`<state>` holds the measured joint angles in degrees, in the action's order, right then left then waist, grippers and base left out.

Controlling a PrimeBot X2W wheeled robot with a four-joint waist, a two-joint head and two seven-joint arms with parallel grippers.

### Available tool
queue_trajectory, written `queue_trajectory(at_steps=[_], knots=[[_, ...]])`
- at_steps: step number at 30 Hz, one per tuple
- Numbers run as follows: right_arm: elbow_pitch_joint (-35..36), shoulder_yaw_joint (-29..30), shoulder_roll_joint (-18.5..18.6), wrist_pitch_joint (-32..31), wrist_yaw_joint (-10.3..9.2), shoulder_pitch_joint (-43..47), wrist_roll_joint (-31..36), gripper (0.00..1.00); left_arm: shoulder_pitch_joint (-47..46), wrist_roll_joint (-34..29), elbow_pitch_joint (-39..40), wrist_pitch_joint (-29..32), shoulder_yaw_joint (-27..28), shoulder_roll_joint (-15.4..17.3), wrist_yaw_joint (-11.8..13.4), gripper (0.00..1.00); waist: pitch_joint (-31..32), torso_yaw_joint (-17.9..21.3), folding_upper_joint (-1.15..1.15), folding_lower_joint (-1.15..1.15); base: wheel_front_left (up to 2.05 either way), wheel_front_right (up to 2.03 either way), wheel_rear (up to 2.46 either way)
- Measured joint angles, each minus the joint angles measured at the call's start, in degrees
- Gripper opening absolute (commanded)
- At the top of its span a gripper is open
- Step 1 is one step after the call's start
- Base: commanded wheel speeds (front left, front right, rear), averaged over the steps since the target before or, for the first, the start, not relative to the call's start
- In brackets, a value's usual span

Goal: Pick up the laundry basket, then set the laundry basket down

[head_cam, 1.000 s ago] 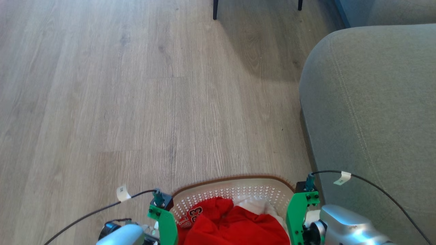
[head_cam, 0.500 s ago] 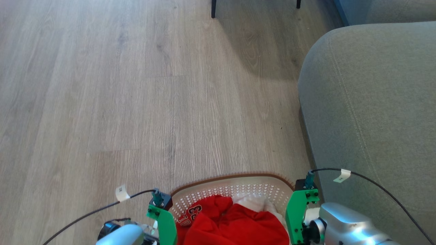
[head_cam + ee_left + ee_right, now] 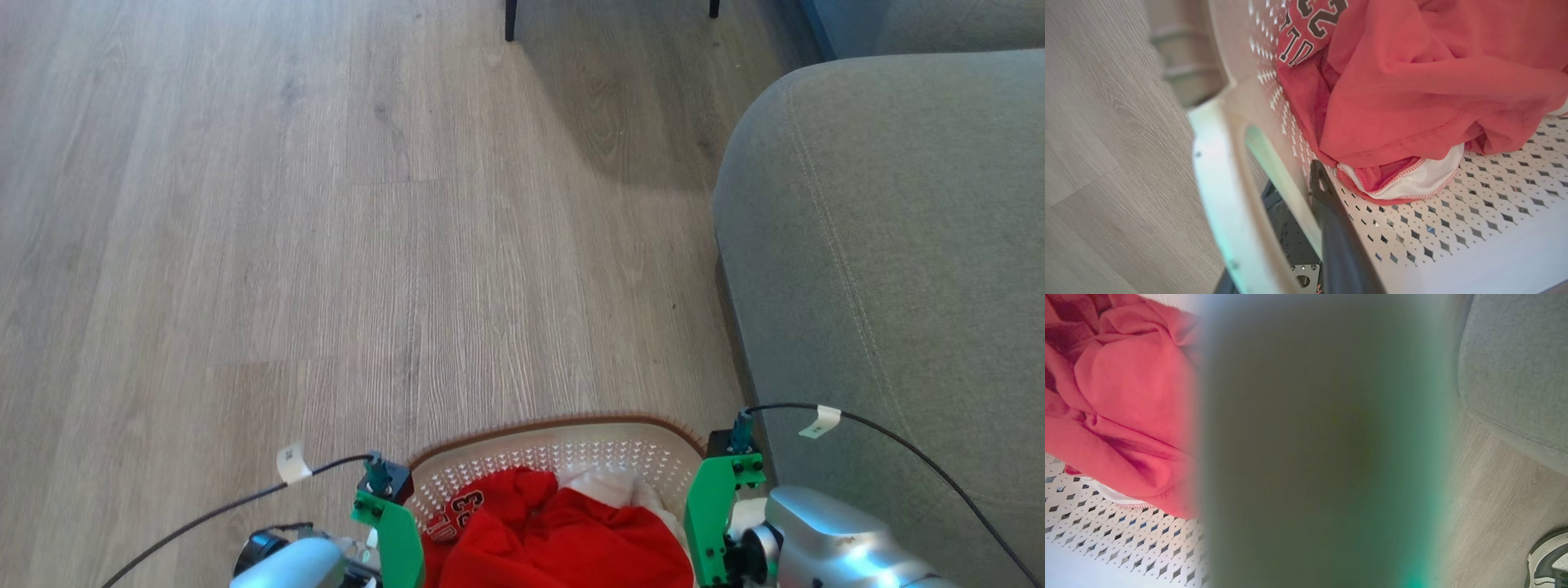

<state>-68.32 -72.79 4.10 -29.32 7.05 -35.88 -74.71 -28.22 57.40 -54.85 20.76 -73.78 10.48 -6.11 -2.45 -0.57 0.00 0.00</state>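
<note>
- The laundry basket (image 3: 563,445) sits at the bottom of the head view, between the two arms and close to the robot, with its right side just beside the grey sofa (image 3: 882,245); I cannot tell whether its base is off the wooden floor (image 3: 326,245)
- The left tool (image 3: 1306,183) looks closed across the basket wall at the white handle (image 3: 1220,196): one dark finger (image 3: 1331,228) lies flat against the perforated inner face, and the tool's body shows through the handle slot. It grips only a thin strip of smooth plastic, so the wall could slip out if the load tips
- The right tool (image 3: 718,555) is at the opposite side, but a dark green blur blocks the middle of its wrist view, so I cannot tell how far open it is or what it holds. Without a hold there, the basket would hang from one side and tilt
- The red garment (image 3: 563,531) is heaped over a white garment (image 3: 604,486), its hem just beside the inner finger; a tilt could spill it, or the finger could snag the cloth
- A swing to the right would knock the basket against the sofa
- A shoe (image 3: 1549,559) lies on the floor near the sofa; setting down on that side risks landing on it
</note>
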Motion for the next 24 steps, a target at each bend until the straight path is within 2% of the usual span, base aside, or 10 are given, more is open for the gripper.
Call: queue_trajectory(at_steps=[24], knots=[[0.0,-0.1,0.01,0.0,0.0,0.0,-0.49,0.0,-0.07,0.01,-0.44,-0.09,0.0,-0.07,-0.43,0.0,0.35,-0.02,0.0,0.0,0.0,0.0,0.0]])
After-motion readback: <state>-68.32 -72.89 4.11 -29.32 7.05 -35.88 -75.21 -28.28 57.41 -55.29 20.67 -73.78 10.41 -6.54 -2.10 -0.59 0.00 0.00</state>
